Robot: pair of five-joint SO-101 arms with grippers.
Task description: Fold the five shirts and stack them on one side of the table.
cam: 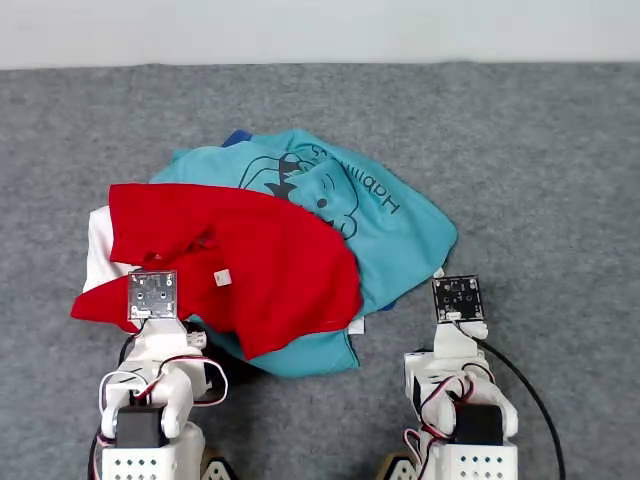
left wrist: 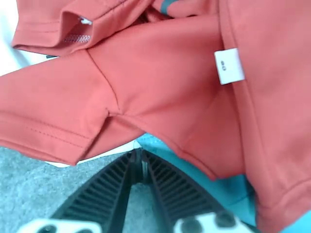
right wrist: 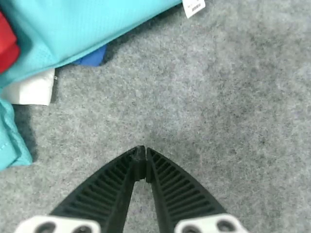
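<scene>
While the shirts [cam: 400, 235] lie heaped mid-frame, folding hasn't begun
Your left gripper [left wrist: 141, 162] and right gripper [right wrist: 145, 160] have fingers together, empty; you must open one for the red shirt [cam: 270, 270]

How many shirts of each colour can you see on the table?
Red shirt: 1
Teal shirt: 1
White shirt: 1
Blue shirt: 1
Total: 4 that can be told apart; another may lie hidden underneath.

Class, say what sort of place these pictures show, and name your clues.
Probably a robotics test bench: a grey felt-covered table, two white desktop robot arms side by side, and a crumpled red shirt heaped on a teal printed shirt.
</scene>
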